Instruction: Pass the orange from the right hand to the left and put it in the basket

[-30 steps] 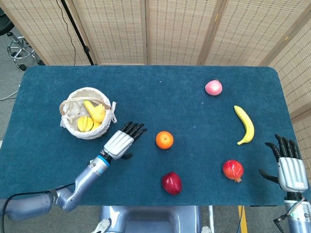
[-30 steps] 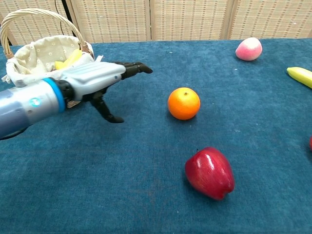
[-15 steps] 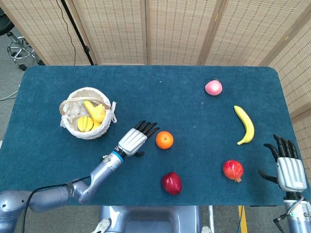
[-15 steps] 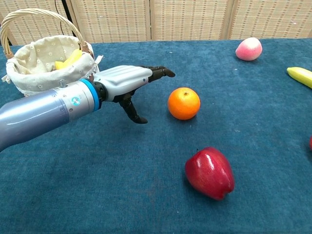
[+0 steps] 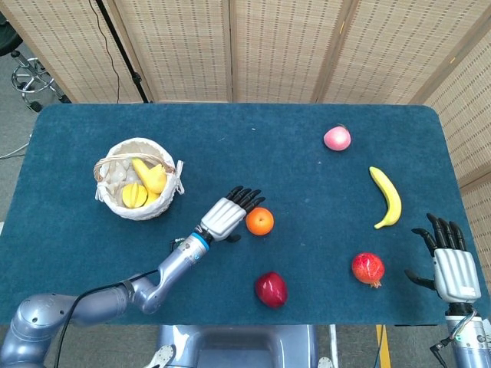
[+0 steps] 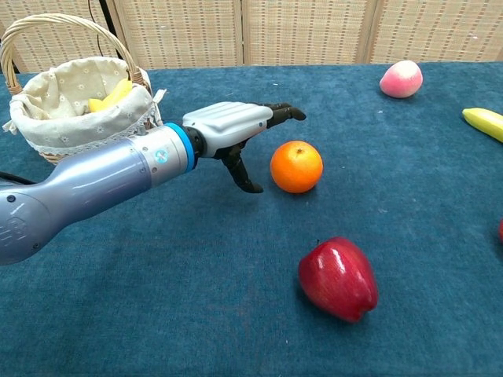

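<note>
The orange [image 5: 260, 221] [image 6: 296, 166] lies on the blue table near its middle, held by neither hand. My left hand [image 5: 229, 215] [image 6: 236, 129] hovers just to its left, palm down, fingers spread and reaching over the fruit's near side, thumb hanging below. It holds nothing. The wicker basket [image 5: 107, 198] [image 6: 75, 126] with a cloth lining and yellow fruit inside stands at the left. My right hand [image 5: 451, 264] rests open at the table's right front corner, far from the orange, and is absent from the chest view.
A red apple [image 5: 271, 289] [image 6: 339, 279] lies in front of the orange. A pomegranate [image 5: 367, 268] sits near my right hand. A banana [image 5: 388, 198] [image 6: 482, 121] and a pink peach [image 5: 337, 138] [image 6: 401, 78] lie at the right back.
My left hand has travelled right, from beside the basket to just beside the orange. The right hand has barely moved. The orange has stayed put.
</note>
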You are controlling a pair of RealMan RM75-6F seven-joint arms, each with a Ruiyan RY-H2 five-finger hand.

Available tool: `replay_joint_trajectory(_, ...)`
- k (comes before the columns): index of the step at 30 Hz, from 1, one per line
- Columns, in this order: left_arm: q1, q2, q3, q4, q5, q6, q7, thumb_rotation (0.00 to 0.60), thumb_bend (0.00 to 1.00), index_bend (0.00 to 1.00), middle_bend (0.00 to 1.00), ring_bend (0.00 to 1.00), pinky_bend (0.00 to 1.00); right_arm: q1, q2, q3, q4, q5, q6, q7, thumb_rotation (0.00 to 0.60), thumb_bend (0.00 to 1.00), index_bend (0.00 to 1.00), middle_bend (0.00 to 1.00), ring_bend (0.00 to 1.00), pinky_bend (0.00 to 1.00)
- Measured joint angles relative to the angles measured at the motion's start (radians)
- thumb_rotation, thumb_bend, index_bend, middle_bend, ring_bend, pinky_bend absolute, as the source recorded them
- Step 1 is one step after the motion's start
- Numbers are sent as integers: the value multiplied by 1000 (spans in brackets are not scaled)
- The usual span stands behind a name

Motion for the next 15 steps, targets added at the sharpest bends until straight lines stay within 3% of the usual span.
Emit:
replay_joint_trajectory(7, -47, -59, -6, 79, 2, -14, -21, 600, 210, 20, 0, 2, 104, -4, 5, 0, -6, -11, 3, 6, 600, 0, 259, 59, 0, 0)
replay_joint_trajectory(10, -55, -86, -4, 115, 4, -3, -29, 600, 254, 186, 89, 102, 226, -7, 9, 2, -6, -10, 5, 14, 600, 0, 260, 59, 0, 0)
replay_joint_trajectory(15, -49, -143, 1, 196, 22, 78, -46, 600, 472, 546, 440, 396, 463, -11, 15, 5, -9, -14, 11, 30, 600, 0, 265, 59, 0, 0)
